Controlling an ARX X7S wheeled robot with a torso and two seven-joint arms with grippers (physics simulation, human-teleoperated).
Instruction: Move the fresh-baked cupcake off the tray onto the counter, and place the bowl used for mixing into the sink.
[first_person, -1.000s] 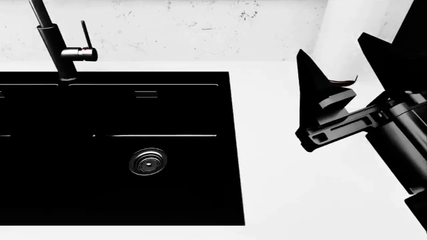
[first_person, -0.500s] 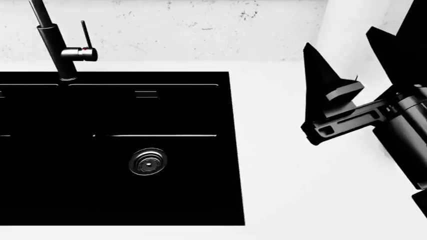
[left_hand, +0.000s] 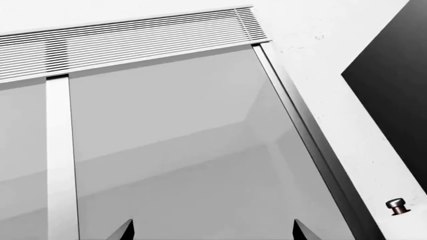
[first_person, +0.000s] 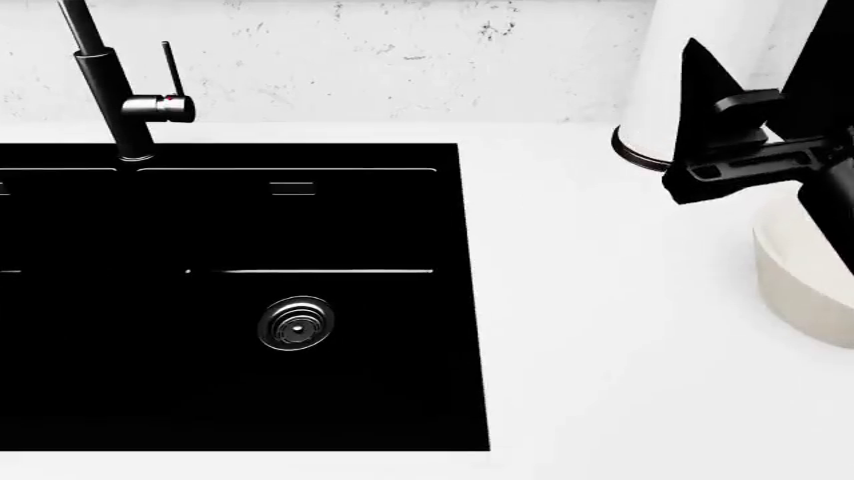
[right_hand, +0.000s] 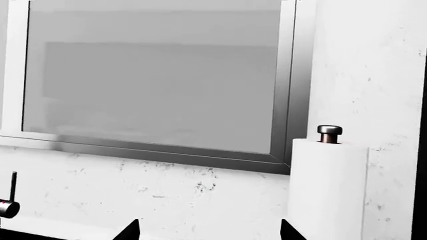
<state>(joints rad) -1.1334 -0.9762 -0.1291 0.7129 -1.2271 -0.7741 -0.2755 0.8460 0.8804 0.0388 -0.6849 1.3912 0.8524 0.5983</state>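
— What does the room look like from the head camera?

— Nearest me lies the white counter (first_person: 601, 340) around the black sink (first_person: 227, 300); the faucet (first_person: 114, 90) stands against the marbled wall (first_person: 400, 50).

— And the grippers?

— The right gripper (first_person: 754, 110) hangs above the cream bowl (first_person: 801, 285) at the far right, fingers apart, empty. The left gripper (left_hand: 212, 231) faces a window (left_hand: 180, 150), tips spread, holding nothing.

White cylinder (first_person: 667, 80) crowds the bowl (first_person: 801, 285); sink (first_person: 227, 300) lies open.
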